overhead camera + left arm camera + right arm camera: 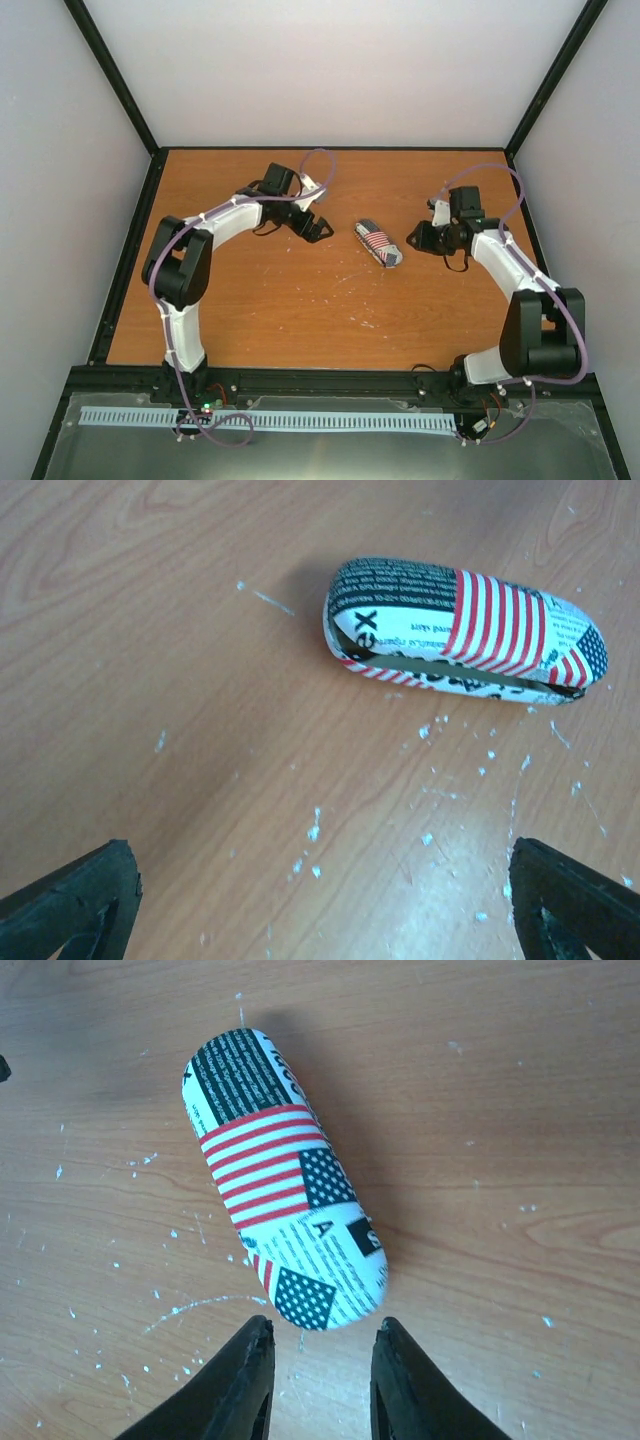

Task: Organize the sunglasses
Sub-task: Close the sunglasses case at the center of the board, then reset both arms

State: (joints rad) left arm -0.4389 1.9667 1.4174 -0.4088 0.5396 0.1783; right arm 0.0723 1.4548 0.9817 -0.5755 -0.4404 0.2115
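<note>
The sunglasses are not visible in any view. A flag-patterned oblong case (378, 243) lies on the wooden table (300, 310) between the two arms, lid down with a dark seam along its side. My left gripper (318, 228) is wide open and empty, left of the case; the case (465, 630) lies ahead of its gap (320, 848), apart from it. My right gripper (413, 240) is open and empty, its fingertips (262, 1325) just short of the case's near end (285, 1180), not touching it.
Small white flecks and scratches are scattered on the table around the case (316, 825). A black frame edges the table (130, 260), with pale walls behind and to the sides.
</note>
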